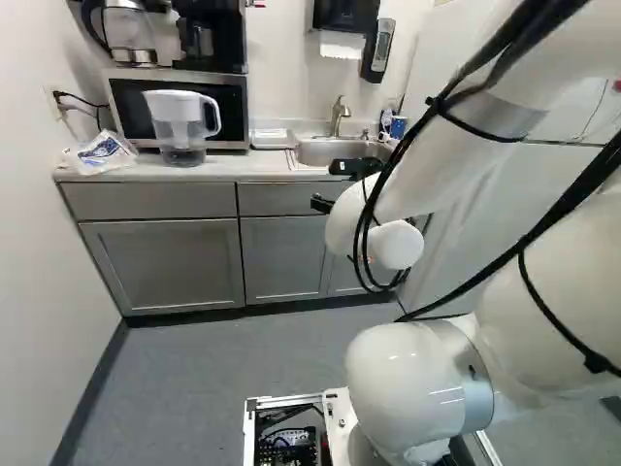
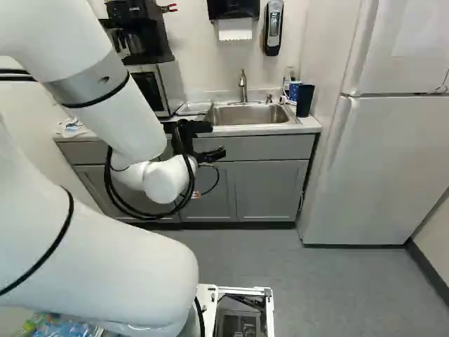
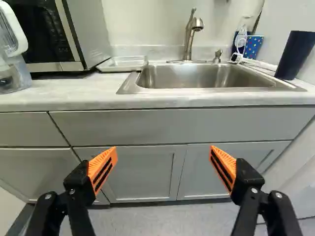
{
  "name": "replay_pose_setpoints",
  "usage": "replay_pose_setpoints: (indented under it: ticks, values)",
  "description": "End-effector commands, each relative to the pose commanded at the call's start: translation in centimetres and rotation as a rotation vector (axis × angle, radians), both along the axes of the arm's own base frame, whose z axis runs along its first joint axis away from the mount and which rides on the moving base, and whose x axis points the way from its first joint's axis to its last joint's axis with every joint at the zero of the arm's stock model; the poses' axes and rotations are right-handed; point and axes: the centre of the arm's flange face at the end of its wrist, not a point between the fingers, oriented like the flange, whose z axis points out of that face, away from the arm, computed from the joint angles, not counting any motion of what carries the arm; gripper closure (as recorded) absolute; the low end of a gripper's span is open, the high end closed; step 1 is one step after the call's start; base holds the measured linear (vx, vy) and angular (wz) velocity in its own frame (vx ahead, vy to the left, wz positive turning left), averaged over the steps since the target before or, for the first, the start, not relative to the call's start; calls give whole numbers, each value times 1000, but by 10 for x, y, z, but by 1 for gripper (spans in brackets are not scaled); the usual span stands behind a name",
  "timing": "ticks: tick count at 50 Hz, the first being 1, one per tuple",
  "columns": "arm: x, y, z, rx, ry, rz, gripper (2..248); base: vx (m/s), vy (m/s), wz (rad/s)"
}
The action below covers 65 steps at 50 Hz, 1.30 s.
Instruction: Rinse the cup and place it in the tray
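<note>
the claw (image 2: 218,140) hangs in front of the cabinet doors (image 3: 142,172), lower than the sink (image 3: 130,85), its two fingers spread wide apart. two cups stand on the surface (image 3: 88,96) by the sink, on the fridge (image 2: 379,168) side: a dark one (image 3: 296,54) just beside it and a blue dotted one (image 3: 253,46) near its back corner; i can't tell which is meant for rinsing. the white tray (image 3: 123,64) lies just beside the sink on its other side. further along that way from the sink come the microwave (image 1: 233,95) and, in front of it, a clear pitcher (image 1: 175,121). the faucet (image 3: 188,39) rises behind the sink, with a small pump (image 3: 218,55) beside it.
</note>
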Motion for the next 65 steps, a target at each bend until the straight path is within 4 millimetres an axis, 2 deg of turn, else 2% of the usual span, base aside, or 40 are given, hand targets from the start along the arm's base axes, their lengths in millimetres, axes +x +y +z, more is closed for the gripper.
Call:
replay_pose_setpoints:
  ticks: [41, 65]
  values:
    - [45, 0, 37, 0, -17, 0, 3, 0, 0, 0]
    - [60, 0, 56, 0, -14, 0, 3, 0, 0, 0]
